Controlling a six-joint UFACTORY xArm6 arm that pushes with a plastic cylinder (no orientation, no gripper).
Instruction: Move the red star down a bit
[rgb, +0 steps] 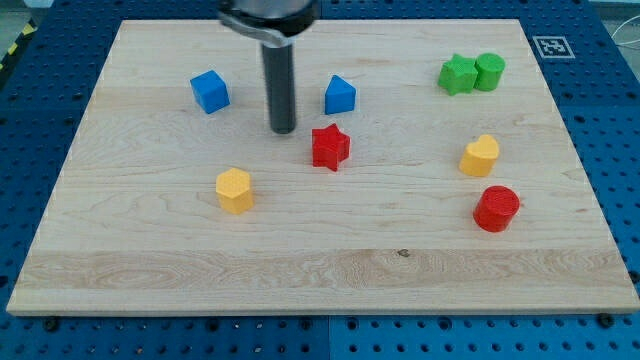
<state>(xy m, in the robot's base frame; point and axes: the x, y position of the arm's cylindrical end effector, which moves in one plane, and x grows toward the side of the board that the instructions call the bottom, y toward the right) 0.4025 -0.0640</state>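
my tip (283, 130) is a bare rod gripping nothing, just up-left of the red star (330, 147), which sits near the board's middle; pushing from this side risks sliding it right toward the yellow heart (481, 156), not down

No words or numbers can be read; a black-and-white square marker (553, 46) sits just beyond the wooden board's (320, 270) top-right corner.

My tip (283, 130) just left of the red star (330, 147), between two blue blocks (210, 91).
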